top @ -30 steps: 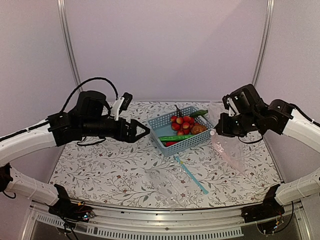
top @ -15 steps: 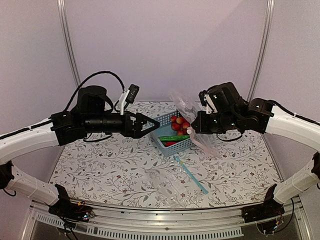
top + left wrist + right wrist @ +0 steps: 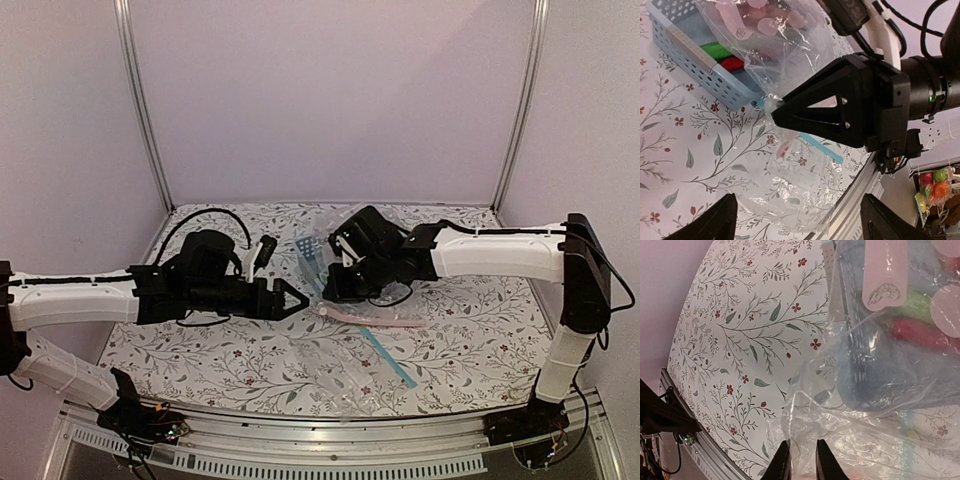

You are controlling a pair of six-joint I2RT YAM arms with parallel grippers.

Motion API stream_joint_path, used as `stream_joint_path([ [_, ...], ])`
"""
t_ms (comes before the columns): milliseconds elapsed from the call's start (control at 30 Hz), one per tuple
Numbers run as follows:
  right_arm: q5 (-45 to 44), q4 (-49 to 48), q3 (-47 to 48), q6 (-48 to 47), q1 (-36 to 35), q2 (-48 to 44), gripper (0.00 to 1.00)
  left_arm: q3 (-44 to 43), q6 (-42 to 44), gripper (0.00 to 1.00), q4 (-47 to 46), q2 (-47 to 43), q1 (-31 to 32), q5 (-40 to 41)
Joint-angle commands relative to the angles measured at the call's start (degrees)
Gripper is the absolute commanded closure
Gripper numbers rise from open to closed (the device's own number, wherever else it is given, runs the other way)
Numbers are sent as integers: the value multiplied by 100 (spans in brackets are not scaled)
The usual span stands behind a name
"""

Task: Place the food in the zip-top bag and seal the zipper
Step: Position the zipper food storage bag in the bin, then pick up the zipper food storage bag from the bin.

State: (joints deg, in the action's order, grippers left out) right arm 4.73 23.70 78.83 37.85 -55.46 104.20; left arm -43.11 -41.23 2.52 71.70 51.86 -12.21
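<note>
View from above, with both wrist views. The right fingers (image 3: 781, 461) are almost closed on a fold of the zip-top bag (image 3: 875, 405); clear film passes up through the narrow gap between them. From the left wrist the same black fingers come to a point pinching the bag's crumpled edge, just off the near corner of the blue basket (image 3: 687, 52).

The bag is draped over the basket and hides most of it from above. Its zipper (image 3: 375, 319), a pale pink strip, lies on the surface (image 3: 200, 350) just in front of the right arm, near the teal-blue strip (image 3: 388, 358) of a second clear bag (image 3: 345, 385), which lies flat nearer the front edge.

The food is in the basket, under the film and not inside the bag. A green vegetable (image 3: 715, 50) and the red chili (image 3: 732, 63) lie side by side against the basket wall (the rest of the food is too blurred by plastic to make out).

The left fingers (image 3: 715, 224) stand wide apart with nothing between them, level above the flowered surface and aimed at the right fingers and the pinched edge, close to them but not touching.
</note>
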Motion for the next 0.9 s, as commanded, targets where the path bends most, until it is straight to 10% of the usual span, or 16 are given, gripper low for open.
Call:
stream_joint_path([
  [0, 332, -232, 203, 16, -105, 308, 76, 352, -317, 15, -626, 98, 36, -23],
  [867, -1275, 175, -1027, 141, -123, -1537, 36, 318, -102, 26, -2491, 2003, -278, -709],
])
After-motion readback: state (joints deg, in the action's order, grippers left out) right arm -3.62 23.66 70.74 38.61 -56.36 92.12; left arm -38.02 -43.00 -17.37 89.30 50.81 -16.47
